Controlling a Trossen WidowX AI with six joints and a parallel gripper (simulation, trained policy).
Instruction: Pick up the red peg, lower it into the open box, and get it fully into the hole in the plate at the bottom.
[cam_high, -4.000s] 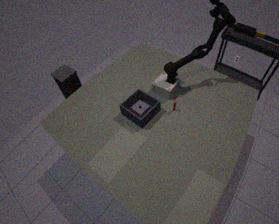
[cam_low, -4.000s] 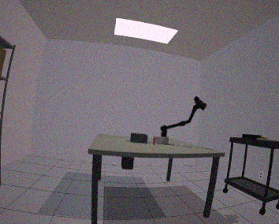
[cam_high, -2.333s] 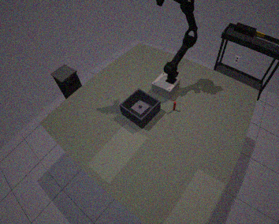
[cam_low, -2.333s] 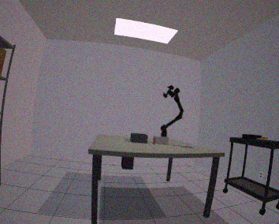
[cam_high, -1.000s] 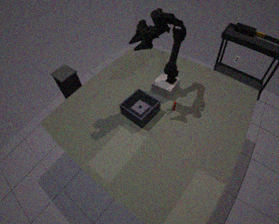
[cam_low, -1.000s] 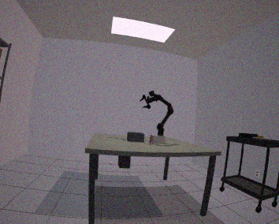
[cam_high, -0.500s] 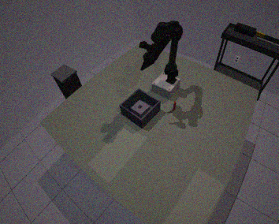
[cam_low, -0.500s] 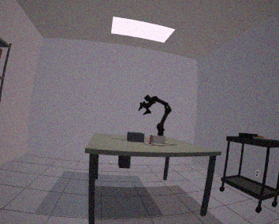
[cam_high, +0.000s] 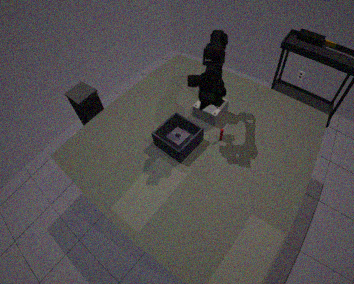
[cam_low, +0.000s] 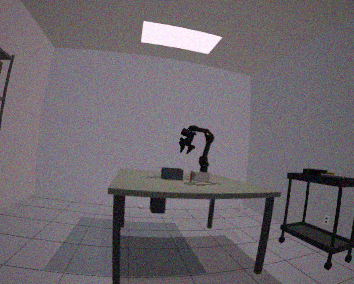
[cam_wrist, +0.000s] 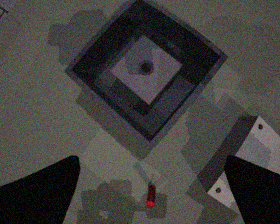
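The red peg (cam_high: 221, 134) (cam_low: 191, 177) (cam_wrist: 151, 196) stands upright on the table, beside the robot's pale base and outside the box. The open dark box (cam_high: 167, 147) (cam_low: 172, 173) (cam_wrist: 109, 105) sits on the table near the base. The light plate (cam_high: 184, 133) (cam_wrist: 150, 90) lies at its bottom, with a dark round hole (cam_wrist: 146, 67) that looks empty. My gripper (cam_low: 185, 151) (cam_wrist: 155, 165) is open and empty, high above the table, fingers pointing down. In the wrist view the peg appears low between the fingers and the box beyond them.
The robot's pale base block (cam_high: 212, 109) (cam_low: 201, 176) (cam_wrist: 220, 192) is close to the peg, at the right in the wrist view. The box walls rise around the plate. A black cart (cam_high: 345, 59) (cam_low: 310, 240) and a dark bin (cam_high: 87, 107) (cam_low: 158, 205) stand off the table.
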